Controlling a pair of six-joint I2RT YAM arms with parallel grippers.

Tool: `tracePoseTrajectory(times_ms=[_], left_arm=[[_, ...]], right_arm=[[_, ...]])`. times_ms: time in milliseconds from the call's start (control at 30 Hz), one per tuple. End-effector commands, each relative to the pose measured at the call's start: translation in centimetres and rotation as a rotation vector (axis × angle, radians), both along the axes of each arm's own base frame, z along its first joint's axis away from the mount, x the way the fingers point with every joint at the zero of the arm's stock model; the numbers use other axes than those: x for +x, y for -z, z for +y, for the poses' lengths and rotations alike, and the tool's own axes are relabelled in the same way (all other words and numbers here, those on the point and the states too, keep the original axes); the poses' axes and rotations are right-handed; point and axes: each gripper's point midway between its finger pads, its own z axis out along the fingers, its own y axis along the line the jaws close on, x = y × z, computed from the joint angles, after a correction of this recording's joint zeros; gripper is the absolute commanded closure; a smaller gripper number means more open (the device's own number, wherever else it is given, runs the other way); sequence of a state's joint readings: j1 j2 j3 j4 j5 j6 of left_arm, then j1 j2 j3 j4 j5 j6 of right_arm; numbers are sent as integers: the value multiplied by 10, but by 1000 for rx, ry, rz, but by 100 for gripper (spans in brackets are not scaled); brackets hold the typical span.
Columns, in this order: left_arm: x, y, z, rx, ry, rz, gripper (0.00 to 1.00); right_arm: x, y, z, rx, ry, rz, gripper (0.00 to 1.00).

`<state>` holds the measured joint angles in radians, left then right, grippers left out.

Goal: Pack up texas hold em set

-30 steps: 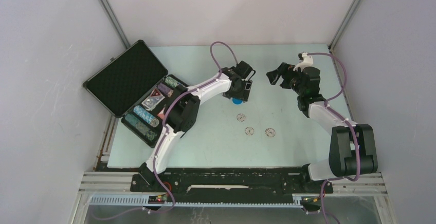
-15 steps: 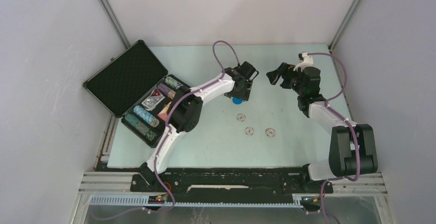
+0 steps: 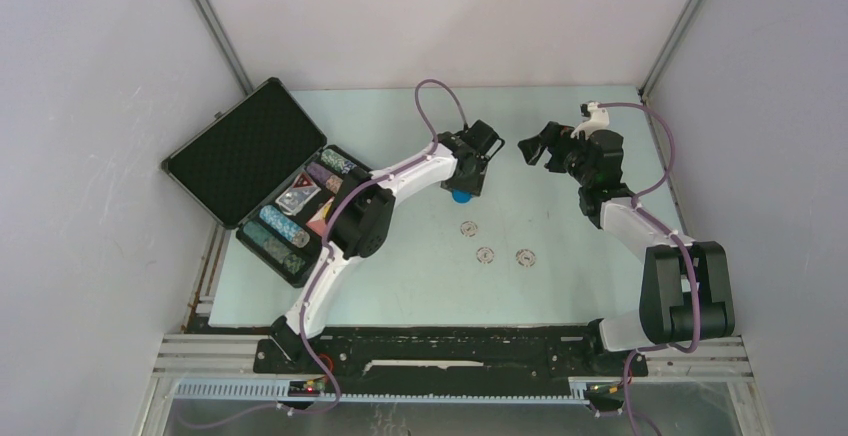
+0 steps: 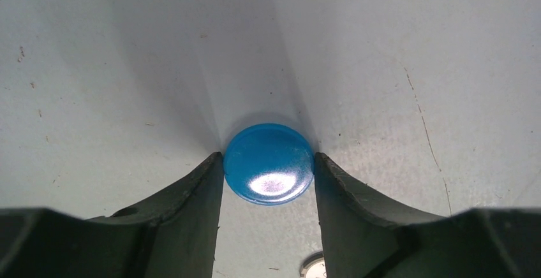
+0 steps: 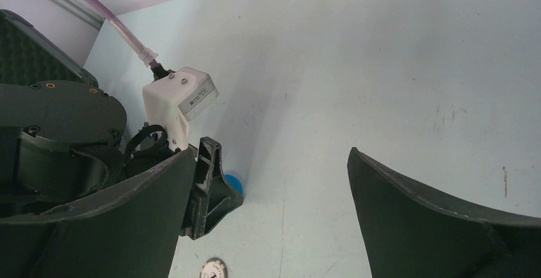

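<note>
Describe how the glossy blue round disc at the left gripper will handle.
The glossy blue round disc looks rigid and probably light. Its shiny surface may slip in the left gripper. Lying flat and thin, it might tilt when lifted.

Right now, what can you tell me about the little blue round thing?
The blue disc is small, round, flat and shiny, like smooth plastic, with a bright glint of light on top and no print that shows. It lies flat on the pale table. The left gripper has dark fingers on both sides of it, each touching its edge.
</note>
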<state>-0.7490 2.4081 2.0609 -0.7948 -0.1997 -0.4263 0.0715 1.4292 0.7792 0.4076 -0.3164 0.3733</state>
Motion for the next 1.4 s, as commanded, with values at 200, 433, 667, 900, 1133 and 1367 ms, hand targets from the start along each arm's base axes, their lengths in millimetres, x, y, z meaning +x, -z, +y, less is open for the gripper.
tracePoseTrajectory(times_ms=[200, 433, 667, 900, 1133, 1367], left_arm=[[-6, -26, 7, -13, 10, -39, 56], [-10, -39, 9, -38, 12, -53, 58], [-10, -56, 16, -22, 40, -90, 59], [-11, -83, 26, -40, 42, -118, 60], [-32, -100, 84, 20, -14, -123, 60], [-78, -108, 185, 91, -146, -120, 61]], right_arm=[[10, -23, 1, 30, -1, -54, 0], [12, -22, 1, 29, 0, -56, 0], [13, -20, -2, 17, 18, -55, 0], [12, -21, -3, 13, 25, -55, 0], [12, -22, -3, 4, 26, -58, 0], [12, -21, -4, -7, 32, -58, 0]])
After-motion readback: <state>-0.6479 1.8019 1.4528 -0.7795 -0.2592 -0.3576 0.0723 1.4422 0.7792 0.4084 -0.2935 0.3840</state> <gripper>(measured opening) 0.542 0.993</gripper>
